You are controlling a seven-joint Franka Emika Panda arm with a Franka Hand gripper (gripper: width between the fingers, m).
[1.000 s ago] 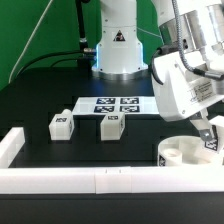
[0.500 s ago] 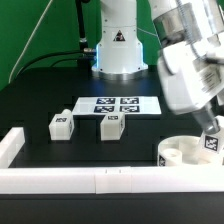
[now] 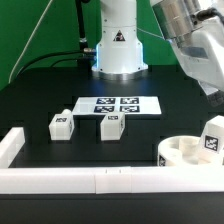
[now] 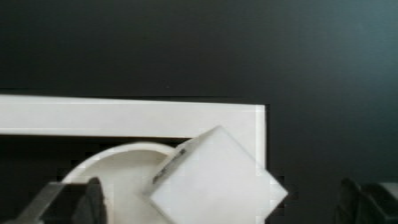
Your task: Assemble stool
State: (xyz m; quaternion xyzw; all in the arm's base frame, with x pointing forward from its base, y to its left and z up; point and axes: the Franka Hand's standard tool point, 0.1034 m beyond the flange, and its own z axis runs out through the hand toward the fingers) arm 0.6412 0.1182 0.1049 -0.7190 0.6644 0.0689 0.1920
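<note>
The white round seat [image 3: 180, 152] lies at the exterior view's lower right, against the rail corner. One tagged leg [image 3: 211, 138] stands upright on its right side, and in the wrist view it shows as a tilted white block [image 4: 222, 175] over the seat's rim [image 4: 121, 165]. My gripper [image 4: 222, 208] is open, its dark fingers [image 4: 64, 203] standing apart on both sides of that leg without touching it. Two more legs [image 3: 62, 125] [image 3: 110, 125] lie on the black table. The arm [image 3: 195, 45] is raised at the upper right, its hand cut off by the frame edge.
The marker board [image 3: 118, 104] lies behind the two loose legs. A long white rail [image 3: 100, 180] runs along the table's front and turns up at the left end [image 3: 10, 147]. The robot's base [image 3: 118, 50] stands at the back.
The gripper opened, let go of the leg on the seat and rose up and to the exterior view's right. The leg stays standing on the seat.
</note>
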